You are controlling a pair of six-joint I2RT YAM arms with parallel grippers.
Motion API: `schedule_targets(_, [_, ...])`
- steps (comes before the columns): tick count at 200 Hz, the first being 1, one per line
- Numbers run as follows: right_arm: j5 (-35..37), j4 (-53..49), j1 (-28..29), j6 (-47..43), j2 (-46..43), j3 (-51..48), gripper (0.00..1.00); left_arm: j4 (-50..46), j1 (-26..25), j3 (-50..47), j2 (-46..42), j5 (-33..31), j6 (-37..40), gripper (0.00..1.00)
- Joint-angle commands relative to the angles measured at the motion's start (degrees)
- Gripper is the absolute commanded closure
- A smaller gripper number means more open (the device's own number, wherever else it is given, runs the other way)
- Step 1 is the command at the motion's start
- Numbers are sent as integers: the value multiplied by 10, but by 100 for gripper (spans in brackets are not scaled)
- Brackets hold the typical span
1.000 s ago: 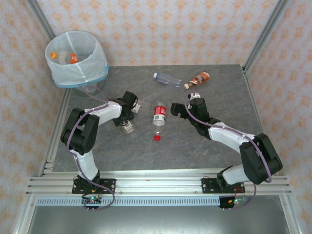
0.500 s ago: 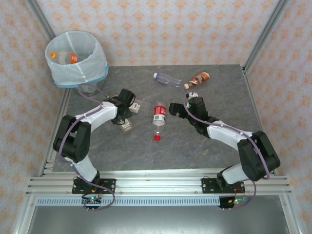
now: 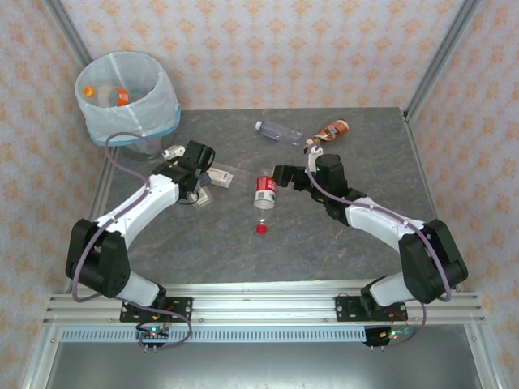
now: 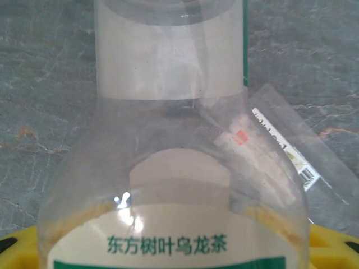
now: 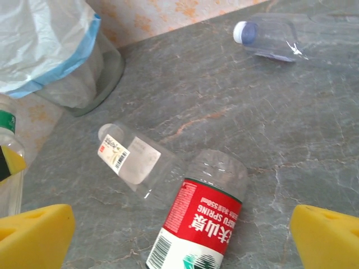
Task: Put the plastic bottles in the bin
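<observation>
Being clamped on a white-green labelled bottle, the left gripper is seen near the bin, at its near-right side. The right gripper is held wide apart farther right of the bin, beside a red-labelled bottle; two more bottles are seen inside the bin.

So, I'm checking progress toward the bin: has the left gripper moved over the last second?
Yes. The left gripper has swung up-left across the table, closer to the bin, carrying the white-green bottle.
</observation>
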Motion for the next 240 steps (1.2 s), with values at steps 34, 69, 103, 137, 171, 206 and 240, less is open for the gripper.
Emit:
schedule_targets(34, [-21, 24, 0, -28, -43, 4, 1, -25, 0, 37, -49, -14, 30, 100])
schedule_targets(69, [-29, 13, 6, -34, -62, 8, 1, -17, 0, 45, -85, -14, 49, 100])
schedule_targets(103, [-11, -2, 33, -81, -76, 14, 1, 3, 1, 48, -117, -28, 69, 100])
schedule_targets(137, [-13, -24, 54, -105, -77, 32, 1, 31, 2, 49, -137, -37, 81, 100])
schedule_targets(171, [-27, -13, 71, -133, -76, 37, 1, 74, 6, 56, -142, -52, 85, 100])
schedule_targets(206, [-36, -3, 74, -134, -72, 38, 1, 109, 9, 79, -128, -71, 78, 100])
schedule_targets(240, [-2, 27, 73, -132, -73, 11, 1, 126, 24, 121, -95, -50, 82, 100])
